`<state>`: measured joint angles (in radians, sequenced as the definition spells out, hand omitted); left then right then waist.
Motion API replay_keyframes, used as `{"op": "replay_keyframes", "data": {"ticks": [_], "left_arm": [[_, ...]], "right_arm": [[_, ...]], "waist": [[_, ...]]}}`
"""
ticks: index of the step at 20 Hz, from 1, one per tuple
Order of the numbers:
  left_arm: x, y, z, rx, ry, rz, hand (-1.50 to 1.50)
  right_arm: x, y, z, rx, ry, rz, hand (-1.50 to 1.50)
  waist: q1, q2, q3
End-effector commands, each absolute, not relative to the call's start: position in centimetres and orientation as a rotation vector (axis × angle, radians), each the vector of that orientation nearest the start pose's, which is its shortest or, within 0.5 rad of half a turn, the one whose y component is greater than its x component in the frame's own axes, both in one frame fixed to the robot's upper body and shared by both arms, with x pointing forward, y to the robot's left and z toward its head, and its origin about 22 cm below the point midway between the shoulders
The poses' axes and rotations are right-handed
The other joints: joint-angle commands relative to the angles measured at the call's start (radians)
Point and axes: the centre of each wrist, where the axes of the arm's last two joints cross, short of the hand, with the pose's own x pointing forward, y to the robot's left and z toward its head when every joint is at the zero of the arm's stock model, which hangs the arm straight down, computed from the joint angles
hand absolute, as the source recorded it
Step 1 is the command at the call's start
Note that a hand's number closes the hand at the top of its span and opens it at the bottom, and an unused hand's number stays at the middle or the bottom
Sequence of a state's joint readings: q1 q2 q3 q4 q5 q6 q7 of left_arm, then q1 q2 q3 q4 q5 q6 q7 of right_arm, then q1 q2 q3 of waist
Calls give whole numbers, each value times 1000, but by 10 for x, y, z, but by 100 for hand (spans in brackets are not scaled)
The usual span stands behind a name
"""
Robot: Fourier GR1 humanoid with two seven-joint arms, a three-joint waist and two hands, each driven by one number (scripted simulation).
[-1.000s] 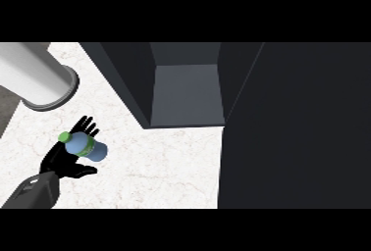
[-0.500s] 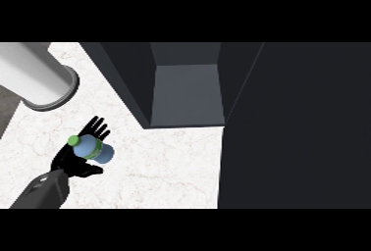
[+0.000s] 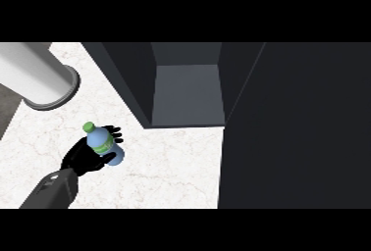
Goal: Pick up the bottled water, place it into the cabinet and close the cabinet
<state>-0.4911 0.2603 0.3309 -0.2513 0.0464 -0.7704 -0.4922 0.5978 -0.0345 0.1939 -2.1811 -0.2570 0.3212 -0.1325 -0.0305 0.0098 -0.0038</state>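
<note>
While its fingers curl round the bottled water (image 3: pixel 103 145), the left hand (image 3: pixel 88 158) holds it above the counter (image 3: pixel 167 166), left of the open cabinet (image 3: pixel 187 93).

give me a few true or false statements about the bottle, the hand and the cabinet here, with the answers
1. The left robot hand has its fingers curled round the bottled water. True.
2. The bottle has a red cap. False: the cap is green.
3. The cabinet is open, its inside visible. True.
4. The bottle already stands inside the cabinet. False: it is in the hand over the white counter, left of the cabinet.
5. A grey cylinder lies at the view's upper left. True.
6. The right robot hand is pushing the cabinet door. False: no right hand shows in the view.
</note>
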Motion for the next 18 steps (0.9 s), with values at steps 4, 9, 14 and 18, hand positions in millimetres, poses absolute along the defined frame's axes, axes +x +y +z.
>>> {"op": "replay_keyframes", "data": {"ticks": [4,9,14,18], "left_arm": [[264,328,-139,-751,-1345,79,150],[268,325,-136,-667,-1413,94,150],[241,318,-156,-425,-1515,363,150],[233,310,-161,-420,-1550,390,150]], "right_arm": [[107,-218,42,428,-1801,-19,-150],[116,-233,42,396,-1786,-6,-150],[105,-229,44,392,-1786,-31,-150],[98,-241,50,412,-1766,-9,-150]], "waist": [[6,-3,1],[15,-4,2],[25,-9,2],[21,-10,3]]}}
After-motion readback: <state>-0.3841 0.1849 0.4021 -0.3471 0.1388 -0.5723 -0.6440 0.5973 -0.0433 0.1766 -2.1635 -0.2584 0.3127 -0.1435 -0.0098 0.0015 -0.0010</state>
